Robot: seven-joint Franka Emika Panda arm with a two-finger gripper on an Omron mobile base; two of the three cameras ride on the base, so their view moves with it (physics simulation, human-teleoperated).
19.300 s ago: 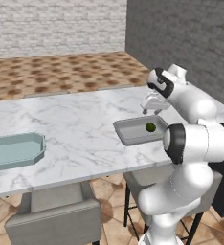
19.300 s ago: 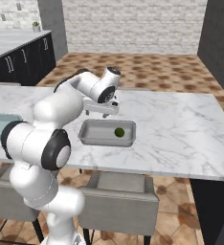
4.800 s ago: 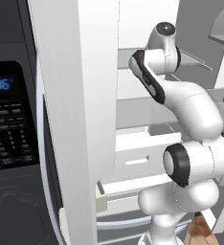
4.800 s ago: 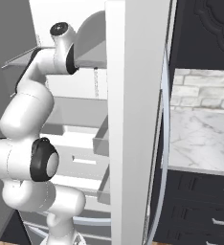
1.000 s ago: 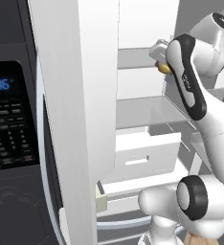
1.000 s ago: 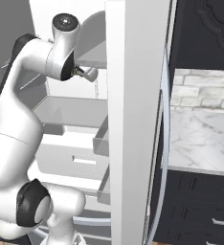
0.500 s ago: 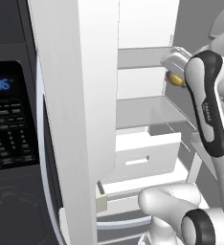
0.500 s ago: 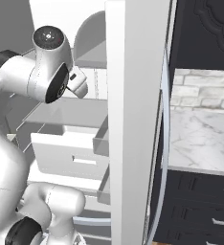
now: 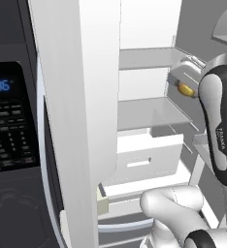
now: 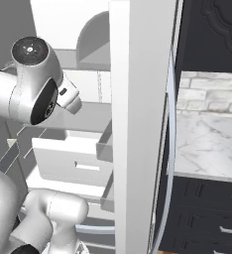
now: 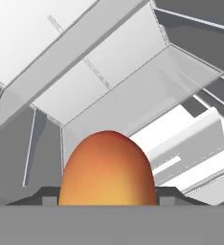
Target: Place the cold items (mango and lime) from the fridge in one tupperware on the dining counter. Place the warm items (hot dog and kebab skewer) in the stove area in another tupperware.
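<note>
**Mango held at the open fridge**

Mango (image 11: 107,170), orange-red with a yellow base, sits clamped between the gripper (image 11: 104,201) fingers, close against the hand camera. In the left base view it shows as a yellow-orange spot (image 9: 186,89) beside the white forearm, level with the fridge shelf (image 9: 149,112). The arm is raised high, elbow bent, hand inside the open fridge. A white drawer (image 9: 144,156) lies below the shelf; a microwave panel (image 9: 8,121) stands left.

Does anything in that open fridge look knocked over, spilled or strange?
Nothing stands out. The fridge shelves sit level, with no spill on them, and the drawer looks intact. The mango sits between the end effector fingers, out in front of the shelves.
</note>
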